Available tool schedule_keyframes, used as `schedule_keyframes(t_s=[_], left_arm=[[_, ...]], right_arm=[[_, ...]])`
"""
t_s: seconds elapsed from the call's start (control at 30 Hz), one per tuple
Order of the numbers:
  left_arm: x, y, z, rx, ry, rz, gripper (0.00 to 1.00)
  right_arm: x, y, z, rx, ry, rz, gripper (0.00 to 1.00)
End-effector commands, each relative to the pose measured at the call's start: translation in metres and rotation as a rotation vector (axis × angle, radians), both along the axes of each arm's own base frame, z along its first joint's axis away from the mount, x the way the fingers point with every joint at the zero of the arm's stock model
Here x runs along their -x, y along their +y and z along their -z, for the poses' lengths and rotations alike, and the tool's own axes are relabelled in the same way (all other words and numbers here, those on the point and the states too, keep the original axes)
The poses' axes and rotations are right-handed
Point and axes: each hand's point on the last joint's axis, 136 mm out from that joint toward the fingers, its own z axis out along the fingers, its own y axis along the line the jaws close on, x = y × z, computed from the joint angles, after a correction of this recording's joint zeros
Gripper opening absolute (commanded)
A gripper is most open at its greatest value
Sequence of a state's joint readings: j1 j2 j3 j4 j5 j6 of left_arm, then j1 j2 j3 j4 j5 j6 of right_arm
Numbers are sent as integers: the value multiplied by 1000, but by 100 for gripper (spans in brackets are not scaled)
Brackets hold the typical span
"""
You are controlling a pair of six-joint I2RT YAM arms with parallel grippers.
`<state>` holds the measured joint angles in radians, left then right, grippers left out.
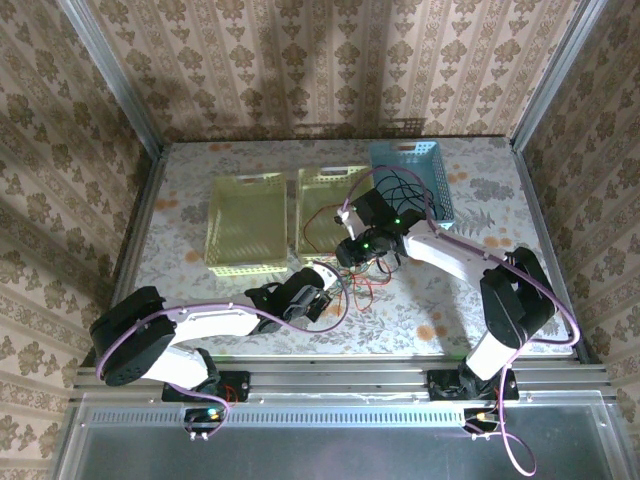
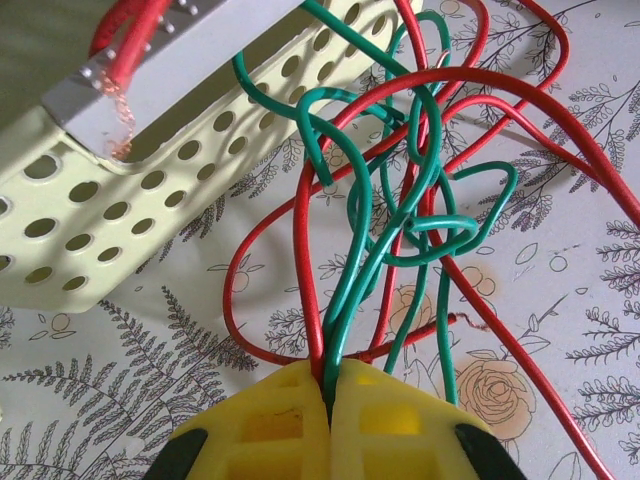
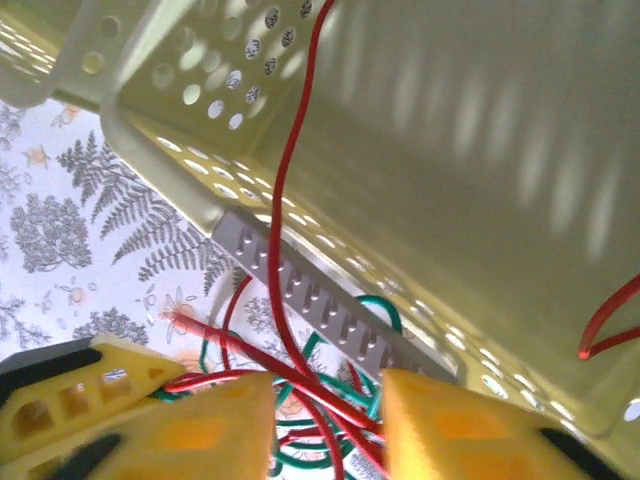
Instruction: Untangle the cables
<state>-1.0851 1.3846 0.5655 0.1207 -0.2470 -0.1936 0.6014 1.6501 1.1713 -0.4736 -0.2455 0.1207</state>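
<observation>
The cables [image 2: 400,200] are a knot of red and green wires on the flowered cloth beside a pale yellow basket [image 2: 120,220]. My left gripper [image 2: 328,385] is shut on a red strand and some green strands that rise from the knot. In the top view the left gripper [image 1: 325,293] sits just left of the tangle [image 1: 358,282]. My right gripper [image 3: 328,420] hangs over the same knot with its yellow fingers apart, and red cables [image 3: 300,365] cross the gap. The right gripper [image 1: 362,260] is at the basket's near corner.
Two pale yellow baskets [image 1: 248,222] [image 1: 305,190] and a blue basket [image 1: 432,160] stand at the back; dark wires lie in the blue one. One red wire [image 3: 290,200] runs up over the basket wall. A grey studded strip [image 3: 310,295] lies along the basket's top rim.
</observation>
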Motion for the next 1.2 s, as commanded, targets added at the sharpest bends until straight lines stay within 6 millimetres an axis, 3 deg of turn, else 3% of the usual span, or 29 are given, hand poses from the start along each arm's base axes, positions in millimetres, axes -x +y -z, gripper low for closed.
schedule_keyframes(t_s=[0.0,0.13,0.4,0.57,0.9,1.1,1.17], left_arm=[[-2,-11,-15,47,-25,15,0],[-2,-9,-15,47,-26,12,0],[-1,-10,-12,40,-20,14,0],[-2,-9,-10,34,-16,12,0],[-1,-10,-5,21,-7,15,0],[-1,-12,-4,17,-4,19,0],[-1,-12,-5,20,-4,21,0]], right_arm=[[-13,2,-8,19,-64,13,10],[-17,-3,-17,17,-115,31,0],[-16,-15,-47,-41,-161,80,0],[-18,-34,-72,-77,-210,155,0],[-18,-128,-138,49,-457,493,0],[-2,-179,-140,127,-490,681,0],[2,-181,-136,107,-475,679,0]])
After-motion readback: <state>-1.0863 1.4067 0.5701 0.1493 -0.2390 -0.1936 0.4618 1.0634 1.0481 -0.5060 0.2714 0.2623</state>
